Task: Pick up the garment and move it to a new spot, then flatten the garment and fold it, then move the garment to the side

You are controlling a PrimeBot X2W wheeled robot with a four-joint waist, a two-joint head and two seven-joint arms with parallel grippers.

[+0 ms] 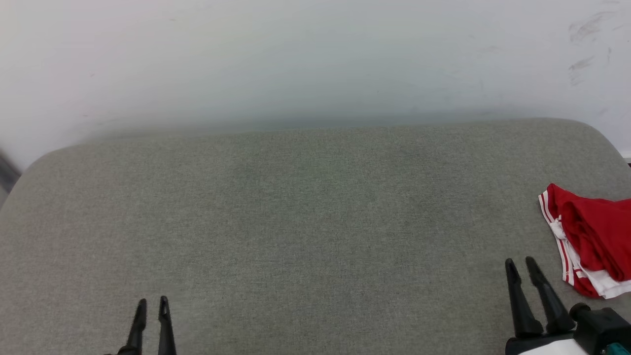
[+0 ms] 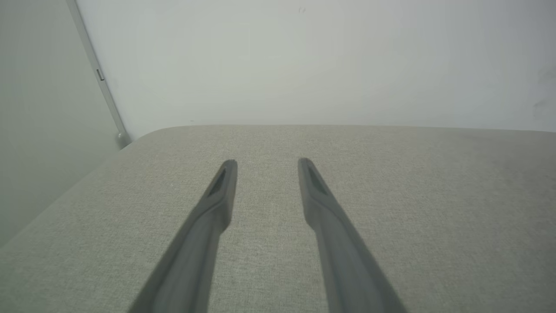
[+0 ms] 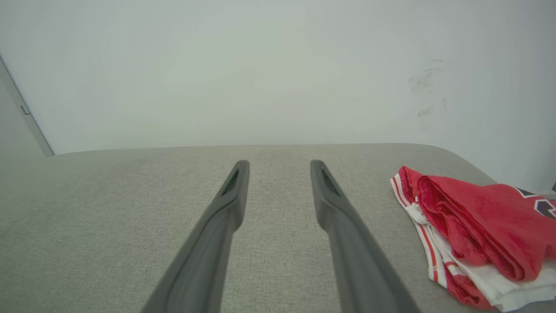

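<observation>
The garment, red with white sleeve cloth and red-and-white stripe trim, lies bunched at the right edge of the grey padded table. In the right wrist view the garment sits to the right of the fingers, a dark numeral edge showing at its far side. My right gripper hovers open just left of it, not touching, nothing between its fingers. My left gripper stands open and empty near the front left. The wrist views show each pair parted: left gripper, right gripper.
A pale wall rises right behind the table's far edge, with scuff marks at the upper right. A vertical rail runs down the wall corner past the table's left end. The table's corners are rounded.
</observation>
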